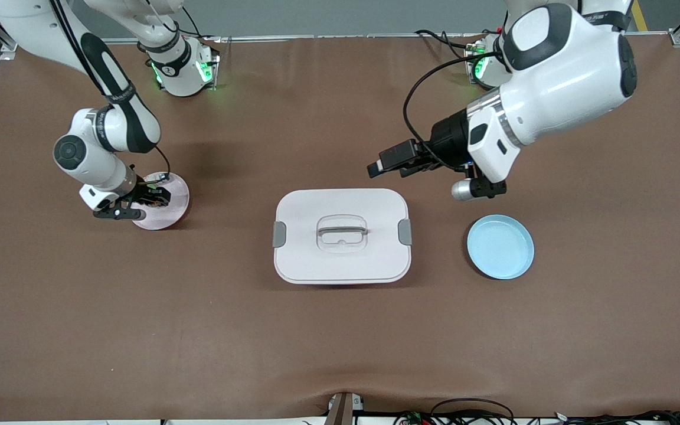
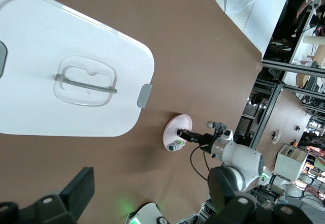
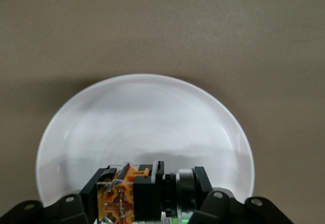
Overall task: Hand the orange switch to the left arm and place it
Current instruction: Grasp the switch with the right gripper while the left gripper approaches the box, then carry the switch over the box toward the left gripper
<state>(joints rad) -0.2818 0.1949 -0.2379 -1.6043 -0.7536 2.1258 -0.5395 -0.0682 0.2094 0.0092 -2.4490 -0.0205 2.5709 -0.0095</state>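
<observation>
Right tool [image 3: 152,193] pinching orange switch [image 3: 133,189] on pink plate [image 1: 176,200] — could slip. Left tool [image 1: 388,162] open, waiting above worktop — box [image 1: 342,236] in way.

The orange switch [image 3: 137,193] is a small black cylindrical part with an orange section, lying on its side low over the pink plate [image 1: 176,200] at the right arm's end of the surface, clamped between the closed fingers of the right tool [image 1: 150,198]; whether it touches the plate cannot be told. The box [image 1: 342,235] is a large white rounded-rectangular container with grey side clips and a recessed handle in its lid, closed and sitting flat mid-surface between the pink plate and a blue plate [image 1: 500,246]. The left tool [image 1: 375,167] hangs open above the surface, beside the box.
</observation>
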